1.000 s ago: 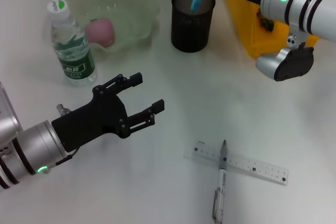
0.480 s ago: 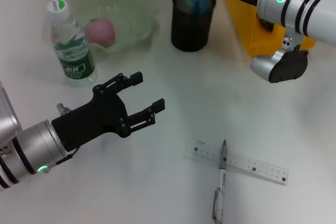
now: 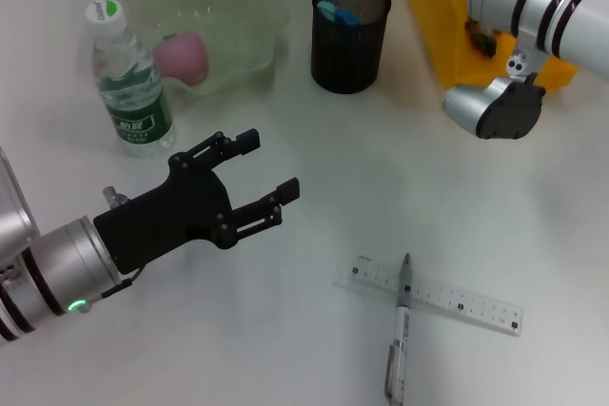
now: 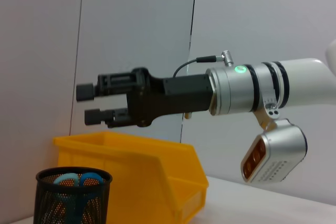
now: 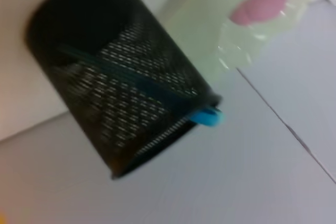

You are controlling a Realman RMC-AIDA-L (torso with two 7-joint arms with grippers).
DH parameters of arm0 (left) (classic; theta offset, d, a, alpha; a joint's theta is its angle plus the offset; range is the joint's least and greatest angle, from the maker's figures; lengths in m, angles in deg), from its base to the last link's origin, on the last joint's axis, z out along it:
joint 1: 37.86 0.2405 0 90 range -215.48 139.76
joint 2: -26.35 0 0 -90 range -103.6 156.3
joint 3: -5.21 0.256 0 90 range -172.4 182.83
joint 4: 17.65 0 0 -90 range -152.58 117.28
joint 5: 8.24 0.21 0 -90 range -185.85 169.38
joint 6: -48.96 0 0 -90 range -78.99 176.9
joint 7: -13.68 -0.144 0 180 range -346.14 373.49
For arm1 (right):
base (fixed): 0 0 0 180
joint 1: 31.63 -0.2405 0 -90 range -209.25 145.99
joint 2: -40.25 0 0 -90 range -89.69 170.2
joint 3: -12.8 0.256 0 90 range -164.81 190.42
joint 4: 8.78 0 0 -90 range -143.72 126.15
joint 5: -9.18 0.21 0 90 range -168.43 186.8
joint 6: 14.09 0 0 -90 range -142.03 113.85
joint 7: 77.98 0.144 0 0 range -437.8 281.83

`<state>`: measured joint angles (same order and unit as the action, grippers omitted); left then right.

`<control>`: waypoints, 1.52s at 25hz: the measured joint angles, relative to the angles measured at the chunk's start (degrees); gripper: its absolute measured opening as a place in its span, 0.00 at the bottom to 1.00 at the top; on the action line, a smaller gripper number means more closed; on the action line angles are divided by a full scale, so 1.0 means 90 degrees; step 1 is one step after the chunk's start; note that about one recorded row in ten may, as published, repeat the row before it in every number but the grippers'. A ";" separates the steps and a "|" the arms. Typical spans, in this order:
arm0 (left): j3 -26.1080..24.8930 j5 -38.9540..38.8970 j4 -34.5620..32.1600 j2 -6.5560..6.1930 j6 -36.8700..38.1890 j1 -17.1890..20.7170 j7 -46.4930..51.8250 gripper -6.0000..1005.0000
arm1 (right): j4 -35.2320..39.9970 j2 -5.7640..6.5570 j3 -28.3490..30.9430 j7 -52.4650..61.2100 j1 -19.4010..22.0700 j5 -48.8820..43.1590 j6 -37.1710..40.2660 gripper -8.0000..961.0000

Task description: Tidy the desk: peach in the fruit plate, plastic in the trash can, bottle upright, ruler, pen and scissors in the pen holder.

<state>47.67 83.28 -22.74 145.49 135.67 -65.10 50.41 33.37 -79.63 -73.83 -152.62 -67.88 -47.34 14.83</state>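
The blue-handled scissors (image 3: 338, 14) stand inside the black mesh pen holder (image 3: 349, 40). They also show in the left wrist view (image 4: 79, 179) and the right wrist view (image 5: 206, 116). My right gripper (image 4: 86, 103) hovers open and empty above the holder (image 4: 73, 198); the head view cuts it off at the top edge. The clear ruler (image 3: 428, 294) lies at the front right with the pen (image 3: 400, 325) across it. The peach (image 3: 183, 56) sits in the fruit plate (image 3: 247, 7). The bottle (image 3: 128, 83) stands upright. My left gripper (image 3: 266, 173) is open, empty, mid-table.
A yellow bin (image 3: 447, 35) stands right of the pen holder, under my right arm; it also shows in the left wrist view (image 4: 147, 171). The white tabletop (image 3: 381, 168) lies between my left gripper and the ruler.
My right gripper let go of the scissors, which dropped into the pen holder. The right arm then rose and drew back toward the top edge. The left arm has not moved.
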 joint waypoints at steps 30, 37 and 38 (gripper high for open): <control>0.0181 0.0076 -0.0060 -0.0030 0.0369 -0.0012 0.0008 0.80 | -0.2052 0.0070 0.2420 0.7605 0.0415 0.3712 0.5071 0.70; 0.0266 0.0076 -0.0104 -0.0060 0.0532 0.0002 0.0131 0.80 | -0.2113 0.0100 0.2276 1.1178 0.0358 0.3219 0.4567 0.72; 0.0285 0.0076 -0.0124 -0.0063 0.0543 0.0004 0.0174 0.80 | -0.2113 0.0100 0.2276 1.1178 0.0358 0.3219 0.4567 0.72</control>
<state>50.23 83.96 -23.86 144.93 140.55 -65.06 51.98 14.34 -78.73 -53.35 -52.01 -64.66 -18.37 55.92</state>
